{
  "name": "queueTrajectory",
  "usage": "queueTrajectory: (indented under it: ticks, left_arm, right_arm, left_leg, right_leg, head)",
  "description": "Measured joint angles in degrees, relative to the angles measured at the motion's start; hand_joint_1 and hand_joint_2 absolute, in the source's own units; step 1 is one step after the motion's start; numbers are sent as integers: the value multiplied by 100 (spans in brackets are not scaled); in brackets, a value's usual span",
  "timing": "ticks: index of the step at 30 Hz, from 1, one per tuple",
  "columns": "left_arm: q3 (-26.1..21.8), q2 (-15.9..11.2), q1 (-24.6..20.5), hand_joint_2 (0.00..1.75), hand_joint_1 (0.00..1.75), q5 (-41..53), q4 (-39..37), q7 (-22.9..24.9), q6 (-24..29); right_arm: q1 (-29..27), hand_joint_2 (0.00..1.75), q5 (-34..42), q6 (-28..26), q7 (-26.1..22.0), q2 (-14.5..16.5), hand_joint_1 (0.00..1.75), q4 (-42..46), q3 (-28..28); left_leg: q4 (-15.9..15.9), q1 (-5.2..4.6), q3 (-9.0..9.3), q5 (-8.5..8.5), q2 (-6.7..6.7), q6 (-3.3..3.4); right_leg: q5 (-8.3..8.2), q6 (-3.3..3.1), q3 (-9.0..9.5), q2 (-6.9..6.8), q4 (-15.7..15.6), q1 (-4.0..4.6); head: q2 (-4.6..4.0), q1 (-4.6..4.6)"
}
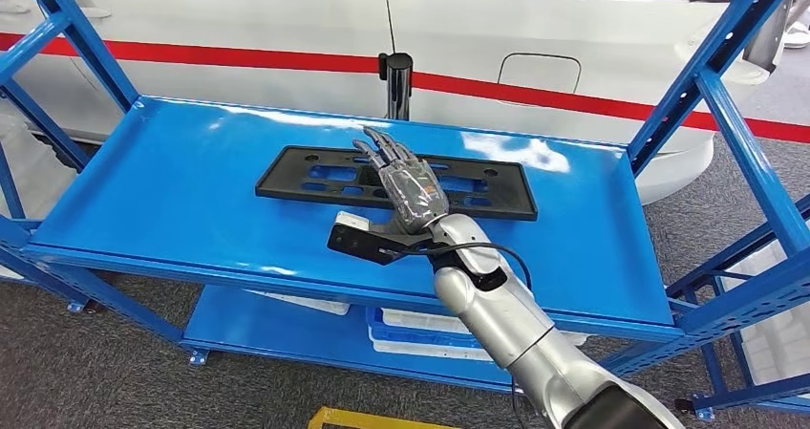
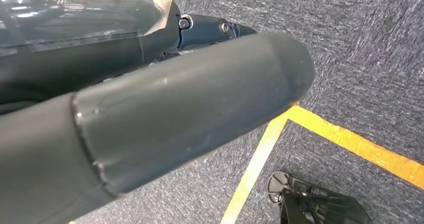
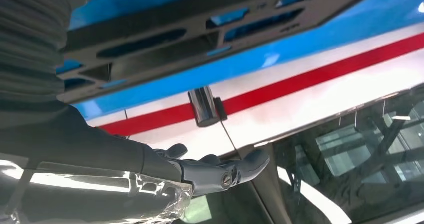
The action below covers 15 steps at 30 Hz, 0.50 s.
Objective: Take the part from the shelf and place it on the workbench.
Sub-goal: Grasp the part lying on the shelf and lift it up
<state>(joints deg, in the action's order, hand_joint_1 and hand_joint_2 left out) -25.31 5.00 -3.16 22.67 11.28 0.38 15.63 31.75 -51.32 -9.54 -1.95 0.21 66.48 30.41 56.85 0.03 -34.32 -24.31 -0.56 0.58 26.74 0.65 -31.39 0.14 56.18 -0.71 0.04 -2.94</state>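
Right hand (image 1: 409, 188), fingers spread and holding nothing, hovers over black part (image 1: 315, 173) on blue shelf (image 1: 172, 190).

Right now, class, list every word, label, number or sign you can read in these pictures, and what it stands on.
None can be read.
Black part on the blue shelf: openings only, no lettering.
White car behind: a red stripe, no words.
Floor: yellow line, no text.

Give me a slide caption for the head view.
Right hand reaches, fingers apart, over the black part lying flat on the blue shelf.
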Motion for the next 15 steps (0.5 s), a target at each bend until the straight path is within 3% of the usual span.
queueTrajectory:
  ticks: [5,15]
  left_arm:
    - [-2,-4,0,0,0,37,0,34,1]
    - [-114,4,-1,0,0,113,0,-16,-1]
  right_arm:
    - [14,175,-193,16,26,56,0,-247,93]
    - [192,175,-1186,-887,357,308,0,-1589,386]
  left_leg:
    - [2,-4,0,-4,1,20]
    - [2,14,4,1,2,26]
  right_leg:
    - [-2,79,3,0,-8,-8]
    - [-2,81,-3,0,-6,-6]
  head:
    - [0,0]
    - [0,1]
